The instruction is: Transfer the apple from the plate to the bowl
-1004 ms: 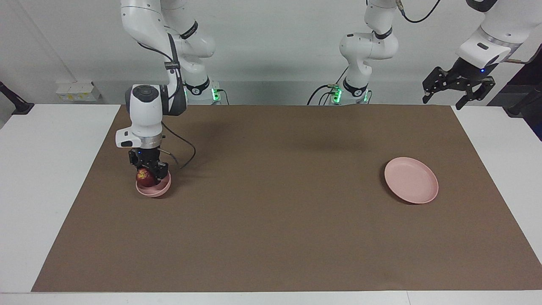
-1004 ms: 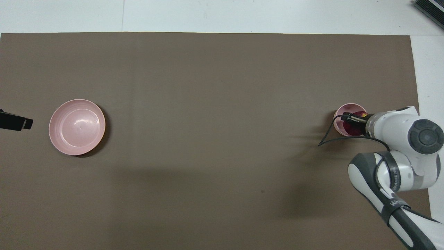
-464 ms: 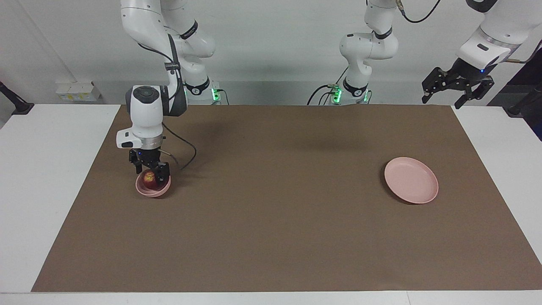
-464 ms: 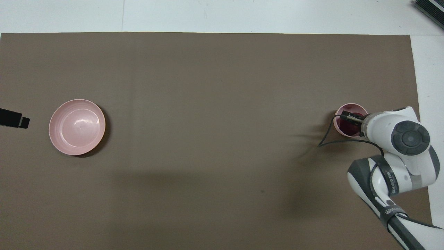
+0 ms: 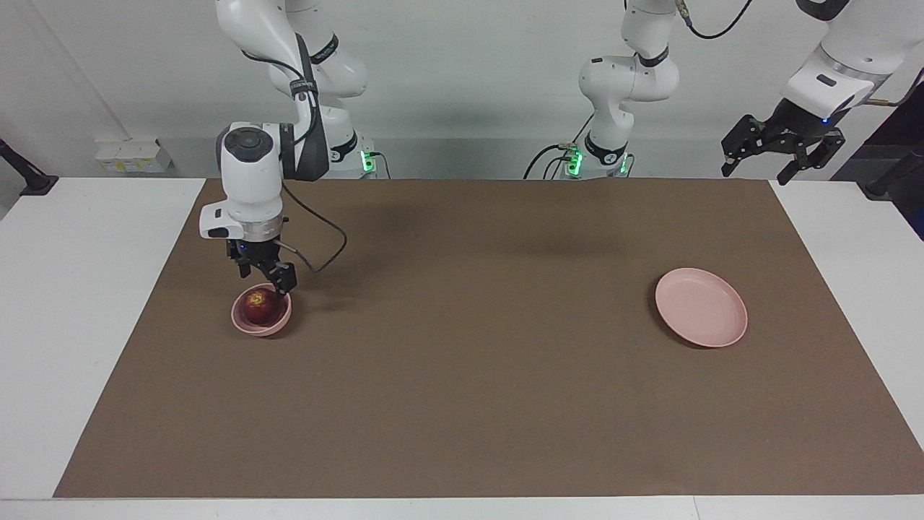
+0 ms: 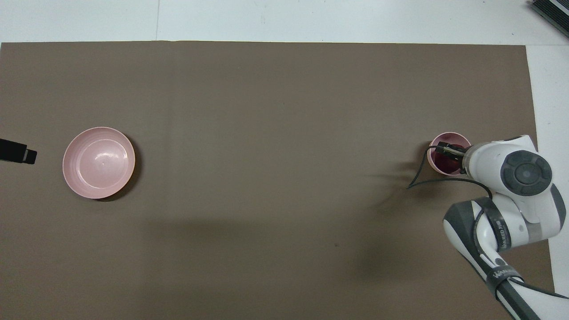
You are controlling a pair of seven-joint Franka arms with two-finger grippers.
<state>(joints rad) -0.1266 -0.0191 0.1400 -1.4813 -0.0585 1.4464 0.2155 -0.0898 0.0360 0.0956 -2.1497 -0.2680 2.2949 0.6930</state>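
Robot lab: two arms (image 5: 260, 144) at a papered table (image 5: 462, 404).

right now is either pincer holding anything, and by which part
Nothing is held. The right pincer is open just above the apple, which sits in the bowl. The left pincer waits, open and empty.

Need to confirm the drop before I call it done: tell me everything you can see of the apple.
The apple is small, round and dark red with a yellowish patch on top. It sits inside the small pink bowl, at the right arm's end of the table, its top above the rim. Nothing grips it: the right gripper hangs open just above it.
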